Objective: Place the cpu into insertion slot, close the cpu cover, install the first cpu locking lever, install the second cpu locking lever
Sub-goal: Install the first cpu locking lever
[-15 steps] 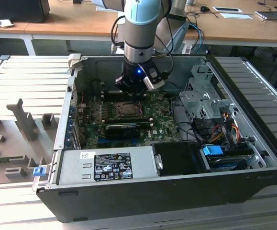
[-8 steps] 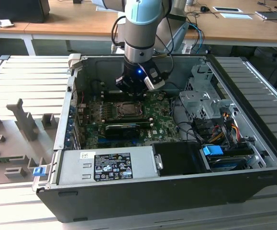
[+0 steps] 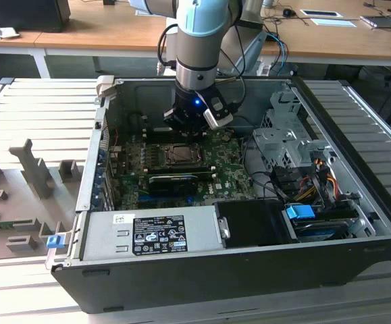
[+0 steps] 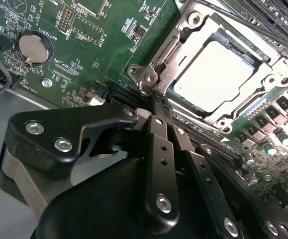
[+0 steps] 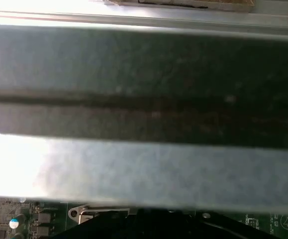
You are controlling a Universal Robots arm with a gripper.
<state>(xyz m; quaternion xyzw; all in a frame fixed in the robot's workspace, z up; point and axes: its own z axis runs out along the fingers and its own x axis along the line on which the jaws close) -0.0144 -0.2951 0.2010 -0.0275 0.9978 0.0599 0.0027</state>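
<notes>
Jaws pressed together with no gap and nothing between them: that is how the gripper (image 4: 154,107) looks in the second wrist view, its two narrow black fingers (image 4: 159,144) running side by side down to a tip just beside the corner of the socket. The cpu (image 4: 214,74) already lies flat in the insertion slot (image 4: 171,82), its pale metal top showing through the window of the cpu cover (image 4: 196,31), which appears to be folded down over it. In the exterior view the gripper (image 3: 196,125) hangs inside the open computer case (image 3: 357,135), just beyond the socket (image 3: 179,155) on the green motherboard (image 3: 232,177). By that layout the step in hand is probably one of the locking levers, and the work seems more than half done. To do it well, the closed tip should bear on the thin lever rod itself, not on the cover or the board, and push it along its arc until it tucks under its catch, with steady pressure so it does not slip off sideways. Whether either lever is already latched is hard to make out; the rod near the hinge (image 4: 148,77) is partly masked by the fingers. The first wrist view gives a blurred case wall (image 5: 144,84) and a thin strip of board.
</notes>
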